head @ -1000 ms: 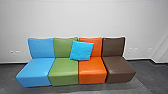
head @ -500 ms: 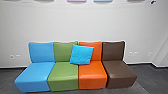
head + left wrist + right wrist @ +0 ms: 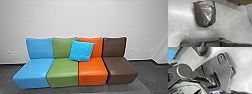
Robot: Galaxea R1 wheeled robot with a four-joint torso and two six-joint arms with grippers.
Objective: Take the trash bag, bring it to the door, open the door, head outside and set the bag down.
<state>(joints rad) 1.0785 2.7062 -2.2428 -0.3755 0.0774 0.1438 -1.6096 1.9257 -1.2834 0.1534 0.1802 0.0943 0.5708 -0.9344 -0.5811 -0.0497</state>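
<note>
Dark brown plastic trash bag (image 3: 205, 13) resting on a pale grey floor (image 3: 233, 23), with nothing gripping it. It is a compact bundle: one end is rounded, the other wider and flatter, with creased corners. Bright streaks of light fall across the folds. No knot or handle can be made out.

The shine and wrinkles suggest thin, soft, slippery film that would give when squeezed and slide out of a shallow pinch. It looks partly filled and is probably light, though its contents are hidden and the weight could hang to one side. The best place to take hold seems to be the loose plastic at the wider end, gathered deep into a fold, so the rounded end can hang below. A pinch on the taut side could slip or tear the film. It is unlikely to break, but a split could spill what is inside.

I cannot tell whether the jaws of the left gripper or the right gripper are open or closed. The pick-up is not yet done.

Near the bag is the edge of something brown (image 3: 241, 1), possibly furniture. Further out, four armless seats stand in a row against a plain pale wall (image 3: 80, 20): a blue seat (image 3: 35, 67), a green seat (image 3: 62, 70), an orange seat (image 3: 92, 70) and a dark brown seat (image 3: 120, 67). A bright blue cushion (image 3: 81, 50) leans, tilted, across the backs of the green and orange ones.
</note>
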